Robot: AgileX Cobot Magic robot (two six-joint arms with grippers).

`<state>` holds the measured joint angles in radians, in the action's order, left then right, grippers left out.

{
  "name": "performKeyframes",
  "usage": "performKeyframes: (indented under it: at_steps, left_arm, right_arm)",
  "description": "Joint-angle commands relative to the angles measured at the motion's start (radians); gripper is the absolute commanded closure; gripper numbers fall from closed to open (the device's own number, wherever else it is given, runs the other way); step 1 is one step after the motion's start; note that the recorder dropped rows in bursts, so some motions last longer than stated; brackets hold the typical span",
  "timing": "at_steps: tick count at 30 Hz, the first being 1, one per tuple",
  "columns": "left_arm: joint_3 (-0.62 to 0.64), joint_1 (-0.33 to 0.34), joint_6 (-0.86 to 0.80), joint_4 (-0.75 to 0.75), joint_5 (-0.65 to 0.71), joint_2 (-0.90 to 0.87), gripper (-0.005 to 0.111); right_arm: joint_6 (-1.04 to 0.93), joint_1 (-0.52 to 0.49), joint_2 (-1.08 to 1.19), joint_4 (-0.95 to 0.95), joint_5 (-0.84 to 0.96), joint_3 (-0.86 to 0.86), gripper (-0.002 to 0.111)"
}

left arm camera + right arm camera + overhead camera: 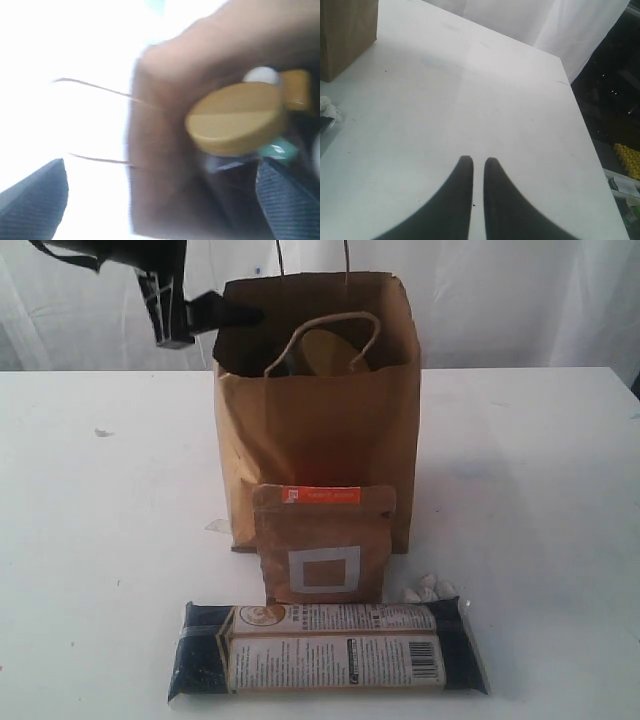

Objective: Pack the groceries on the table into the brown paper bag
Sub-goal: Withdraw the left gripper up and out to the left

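Packing is looking partway done (a yellow-lidded jar (235,117) is sitting inside the brown paper bag (320,430)), and the left gripper (215,327) is hovering splayed, empty, beside the bag's mouth. The brown pouch (322,545) is standing and the long dark-blue packet (325,648) is lying on the table (100,540) before the bag, well below that gripper, so the next move is probably calling for a reach down; the right gripper (478,162) is idling clenched, empty.

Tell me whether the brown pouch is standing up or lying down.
Upright: the brown pouch stands on its bottom edge on the table, orange label uppermost.
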<state>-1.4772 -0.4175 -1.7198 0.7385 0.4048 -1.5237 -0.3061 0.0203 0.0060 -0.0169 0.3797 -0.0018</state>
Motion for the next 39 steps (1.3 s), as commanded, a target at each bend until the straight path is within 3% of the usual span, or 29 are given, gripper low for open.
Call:
performKeyframes:
  at_steps: [1,14,16,20,26,32,35,39]
  left_arm:
    - [-0.001,-0.004,-0.003,0.045,-0.036,0.067,0.002]
    - [-0.001,-0.004,0.215,0.04,-0.081,0.233,0.004]
    - [-0.001,-0.002,0.288,-0.014,-0.1,0.245,0.012]
    - [-0.001,-0.002,0.478,-0.138,-0.064,0.25,0.046]
    - [-0.001,-0.002,0.739,-0.325,0.225,0.248,0.105]
    - [-0.001,-0.002,1.096,-0.652,0.528,0.239,0.107]
    - [-0.001,-0.002,1.106,-0.651,0.574,0.239,0.107]
    - [-0.001,-0.004,1.072,-0.487,0.628,0.239,0.107]
  right_arm:
    - [0.002,0.003,-0.006,0.003,-0.008,0.002,0.1]
    - [0.002,0.003,-0.006,0.003,-0.008,0.002,0.1]
    - [0.002,0.003,-0.006,0.003,-0.008,0.002,0.1]
    - [0.002,0.003,-0.006,0.003,-0.008,0.002,0.1]
    - [0.002,0.003,-0.006,0.006,-0.008,0.002,0.1]
    - [0.002,0.003,-0.006,0.011,-0.008,0.002,0.1]
    - [0.002,0.003,-0.006,0.011,-0.008,0.002,0.1]
    - [0.002,0.003,-0.006,0.011,-0.008,0.002,0.1]
